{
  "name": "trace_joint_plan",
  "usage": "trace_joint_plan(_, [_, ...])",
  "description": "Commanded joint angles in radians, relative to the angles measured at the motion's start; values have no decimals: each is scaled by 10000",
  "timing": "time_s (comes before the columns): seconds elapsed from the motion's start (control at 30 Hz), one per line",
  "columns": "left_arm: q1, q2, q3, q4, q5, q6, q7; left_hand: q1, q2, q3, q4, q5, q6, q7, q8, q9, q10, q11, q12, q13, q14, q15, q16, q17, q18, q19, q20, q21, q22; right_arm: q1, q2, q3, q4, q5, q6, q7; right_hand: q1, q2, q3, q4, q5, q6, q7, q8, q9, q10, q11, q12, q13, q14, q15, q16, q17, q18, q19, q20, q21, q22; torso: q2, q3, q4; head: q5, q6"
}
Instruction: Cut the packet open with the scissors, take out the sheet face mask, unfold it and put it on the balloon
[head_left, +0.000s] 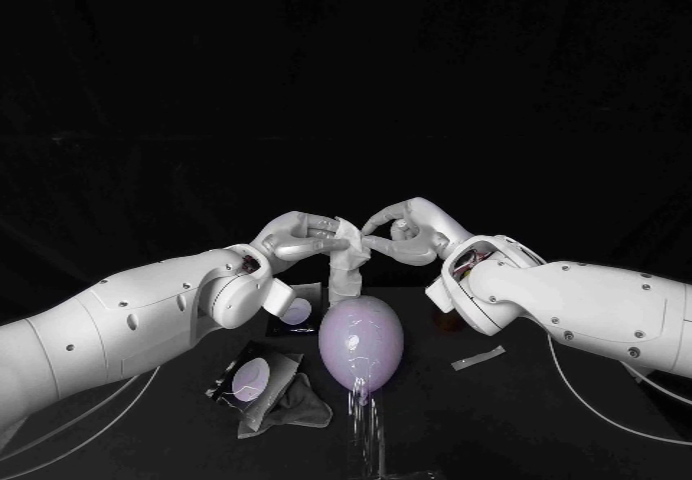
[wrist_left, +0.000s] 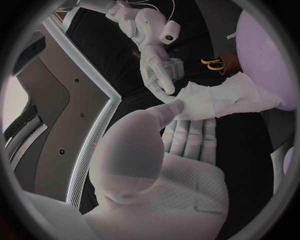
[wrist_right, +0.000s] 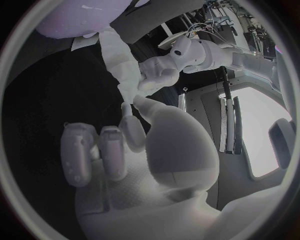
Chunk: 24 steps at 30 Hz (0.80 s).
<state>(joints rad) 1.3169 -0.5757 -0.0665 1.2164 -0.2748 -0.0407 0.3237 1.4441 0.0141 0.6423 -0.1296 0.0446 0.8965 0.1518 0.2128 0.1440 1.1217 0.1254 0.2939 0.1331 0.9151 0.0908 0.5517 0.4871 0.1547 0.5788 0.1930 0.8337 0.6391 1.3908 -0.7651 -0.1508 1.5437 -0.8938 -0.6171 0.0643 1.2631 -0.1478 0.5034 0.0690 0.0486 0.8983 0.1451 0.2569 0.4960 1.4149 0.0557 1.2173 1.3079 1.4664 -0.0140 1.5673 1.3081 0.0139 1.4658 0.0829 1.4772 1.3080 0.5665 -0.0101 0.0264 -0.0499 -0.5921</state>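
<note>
At the left of the flat black table (head_left: 577, 440) lies a dark packet with a pale oval on it (head_left: 253, 380), beside a crumpled grey cloth (head_left: 296, 405). The left hand (head_left: 300, 238) pinches 1 top corner of the white sheet face mask (head_left: 346, 268). The mask hangs folded, reaching down to the pale purple balloon (head_left: 361, 345) on the table. The right hand (head_left: 407, 230) is at the mask's edge, its fingertips just apart. A small white strip (head_left: 479, 357) lies at the right. Black cloth hangs behind.

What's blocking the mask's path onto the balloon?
Nothing visible. The sheet mask hangs from the left hand, its lower end reaching the far end of the balloon.
</note>
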Motion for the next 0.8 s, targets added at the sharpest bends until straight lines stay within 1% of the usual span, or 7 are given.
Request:
trace_joint_plan(0.03, [13, 4, 13, 19, 72, 277, 72, 229, 292, 298, -67, -27, 14, -60, -82, -44, -274, 13, 463, 272, -356, 16, 494, 354, -89, -168, -18, 130, 114, 8, -38, 7, 58, 149, -56, 631, -39, -26, -66, 11, 1, 63, 8, -35, -10, 23, 48, 34, 939, 1044, 71, 35, 2627, 86, 490, 98, 32, 2317, -2, -2, 3, -1, -1])
trace_joint_plan(0.07, [13, 1, 13, 20, 70, 293, 57, 202, 302, 313, -40, 25, 17, -58, -90, -48, -307, 21, 525, 306, -390, 20, 554, 394, -103, -177, -4, 150, 130, 8, -53, 7, 73, 160, -156, 711, -39, -26, -66, 11, 1, 63, 8, -35, -10, 23, 48, 34, 939, 1044, 71, 35, 2627, 86, 490, 98, 32, 2317, -2, -1, 3, -1, -1])
trace_joint_plan(0.1, [13, -1, 13, 22, 66, 311, 43, 104, 263, 587, -10, 29, 67, -62, -174, -94, -786, 44, 1263, 722, -838, 43, 1224, 830, -116, -359, -2, 368, 324, 8, -62, 7, 84, 163, -251, 776, -39, -26, -66, 11, 1, 63, 8, -35, -10, 23, 48, 34, 939, 1044, 71, 35, 2627, 86, 490, 98, 32, 2317, -3, 1, 4, -3, 0])
trace_joint_plan(0.33, [12, -4, 12, 39, 22, 372, 11, -93, 142, 1199, 90, 23, 163, -127, -308, -150, -1914, 111, 3021, 1623, -1461, 96, 2235, 1260, -134, -742, 47, 766, 679, 8, 38, 8, -77, -167, -511, 769, -39, -76, -111, -21, 2, 94, 7, -83, -52, 15, 48, 29, 936, 1044, 74, 35, 2627, 87, 493, 118, 37, 2319, -4, 0, 4, -21, 2])
trace_joint_plan(0.53, [12, -7, 11, 62, -20, 422, 3, -116, 167, 1435, 123, 27, 205, -159, -337, -156, -2264, 131, 3585, 1863, -1636, 112, 2537, 1339, -122, -865, 57, 911, 803, 8, 219, 7, -288, -423, -517, 575, -107, -159, -211, -13, -1, 163, 0, -120, -93, 8, 48, 30, 936, 1044, 77, 35, 2627, 91, 488, 139, 29, 2316, 5, 0, 4, -25, -13])
trace_joint_plan(0.6, [12, -7, 11, 65, -28, 434, 5, -164, 151, 1630, 162, 17, 225, -177, -377, -163, -2592, 151, 4120, 2041, -1796, 127, 2826, 1374, -106, -985, 76, 1066, 932, 8, 287, 6, -349, -494, -486, 503, -127, -179, -238, -7, -2, 175, -1, -130, -104, 10, 47, 39, 939, 1044, 77, 35, 2627, 94, 482, 143, 18, 2313, 5, -4, 6, -27, -16])
trace_joint_plan(0.8, [12, -5, 11, 74, -37, 448, 16, -189, 122, 1696, 172, 29, 209, -192, -407, -168, -2713, 159, 4328, 2085, -1855, 132, 2941, 1367, -97, -1035, 90, 1126, 981, 8, 453, -1, -464, -688, -395, 335, -157, -223, -292, -3, -2, 186, -1, -162, -130, -5, 48, 15, 927, 1044, 78, 35, 2627, 100, 469, 152, -2, 2306, 3, -7, 9, -43, -22])
